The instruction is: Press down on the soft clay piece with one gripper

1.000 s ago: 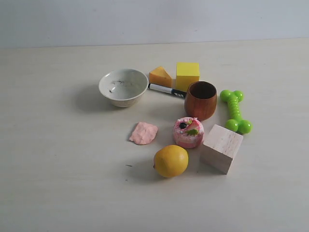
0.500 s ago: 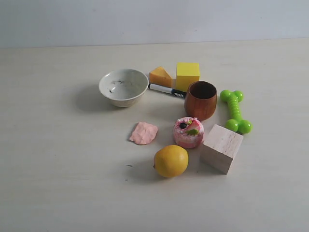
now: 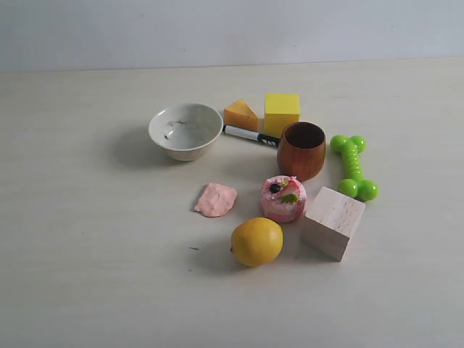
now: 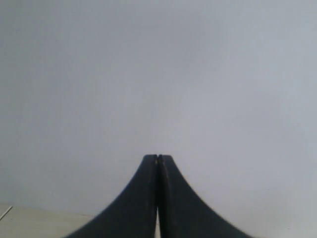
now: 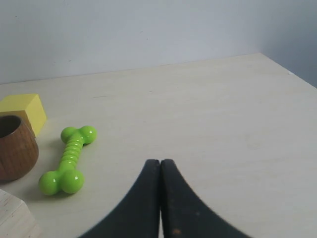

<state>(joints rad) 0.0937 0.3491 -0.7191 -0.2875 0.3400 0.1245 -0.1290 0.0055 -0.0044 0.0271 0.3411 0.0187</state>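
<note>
Nothing moved, soft clay piece [image 3: 216,199] long axis left-right, left gripper [image 4: 158,159] and right gripper [image 5: 160,162] jaws together

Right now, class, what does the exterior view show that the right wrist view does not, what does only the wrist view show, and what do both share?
Only the exterior view: the soft clay piece, white bowl, pink cake toy, yellow fruit, orange wedge and marker. Only the right wrist view: the right claw, shut and holding nothing. Both: the green bone toy, wooden cup, yellow block and pale wooden block.
</note>
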